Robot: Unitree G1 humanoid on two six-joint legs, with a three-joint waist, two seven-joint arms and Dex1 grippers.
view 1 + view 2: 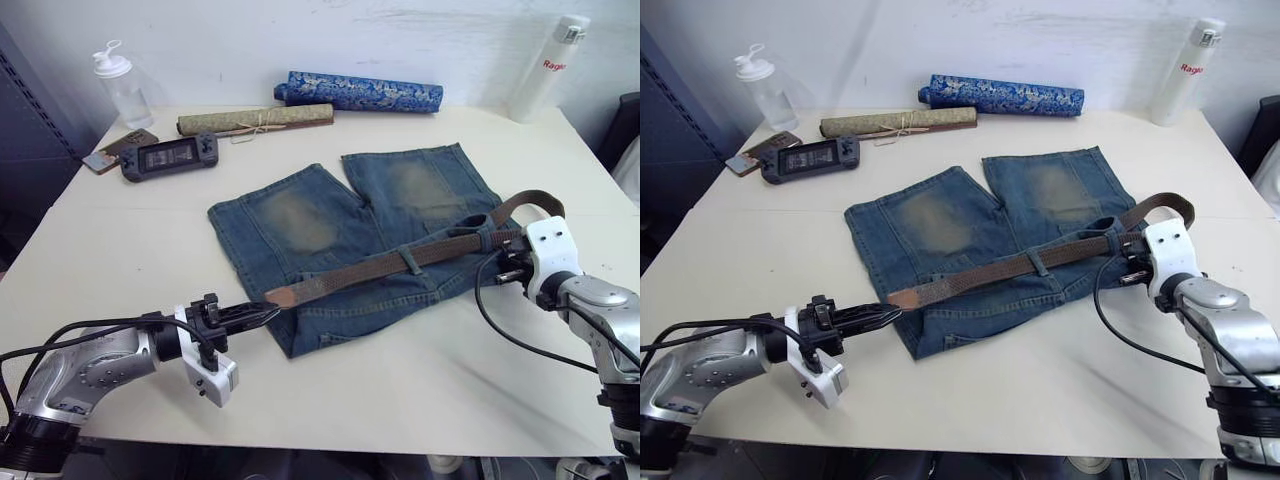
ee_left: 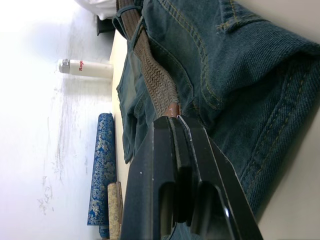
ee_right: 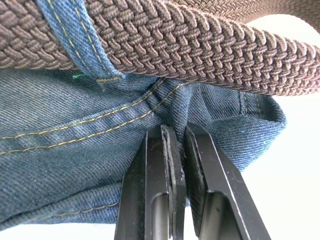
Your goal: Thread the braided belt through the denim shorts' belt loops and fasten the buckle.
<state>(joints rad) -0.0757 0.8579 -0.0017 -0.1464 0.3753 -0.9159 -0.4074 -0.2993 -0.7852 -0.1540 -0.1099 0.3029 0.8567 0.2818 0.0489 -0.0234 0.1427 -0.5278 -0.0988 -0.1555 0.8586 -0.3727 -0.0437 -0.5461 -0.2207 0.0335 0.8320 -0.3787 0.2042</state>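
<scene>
The denim shorts (image 1: pixel 300 225) lie flat mid-table, waistband toward me. The braided belt (image 1: pixel 370 268) runs along the waistband, under a belt loop (image 1: pixel 410 262) and another near the right end, then curls back in an arc (image 1: pixel 540 200). Its reddish tip (image 1: pixel 282 296) is over the left side of the shorts. My left gripper (image 1: pixel 266 313) is shut on that tip, which shows at the fingertips in the left wrist view (image 2: pixel 172 109). My right gripper (image 3: pixel 175 131) is shut on a fold of denim just under the belt (image 3: pixel 175 40). The buckle is hidden.
Along the back stand a clear pump bottle (image 1: pixel 122 85), a tan rolled mat (image 1: pixel 255 120), a blue patterned roll (image 1: pixel 360 92) and a white bottle (image 1: pixel 548 68). A handheld game console (image 1: pixel 168 155) and a phone (image 1: pixel 120 148) lie at the back left.
</scene>
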